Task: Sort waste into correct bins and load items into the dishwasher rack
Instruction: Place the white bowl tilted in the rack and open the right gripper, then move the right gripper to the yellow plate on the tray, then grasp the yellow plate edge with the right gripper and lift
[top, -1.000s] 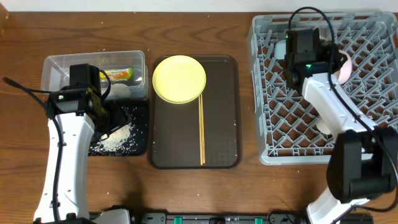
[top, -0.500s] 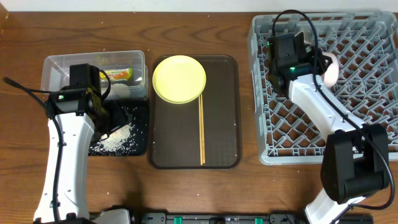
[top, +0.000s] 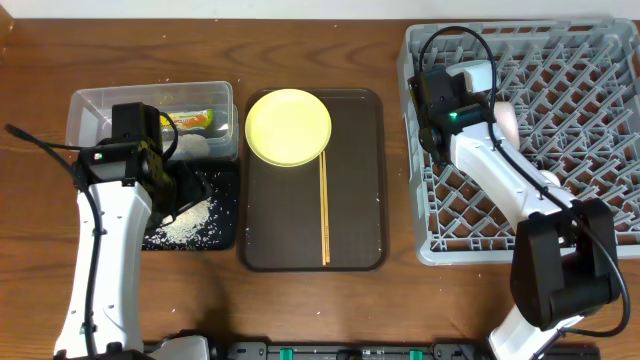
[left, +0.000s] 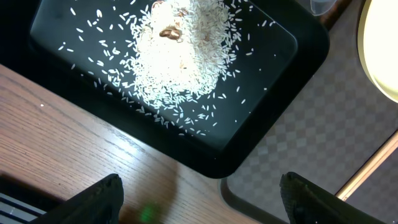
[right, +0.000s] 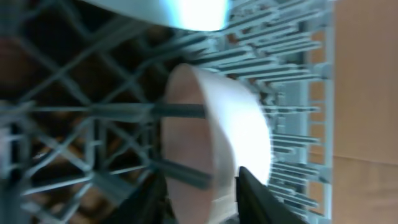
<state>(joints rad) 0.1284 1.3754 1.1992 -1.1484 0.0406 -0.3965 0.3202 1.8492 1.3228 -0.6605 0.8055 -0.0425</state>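
Plate (top: 288, 127), one; chopsticks (top: 324, 210), two

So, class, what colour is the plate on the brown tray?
Yellow; the plate shows best in the overhead view.

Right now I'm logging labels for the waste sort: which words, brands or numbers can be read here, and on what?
None legible.
The snack wrapper in the clear tub shows green and orange colour, but any print is too small to read.
The black tray, yellow plate, white bowl and rack show no text.
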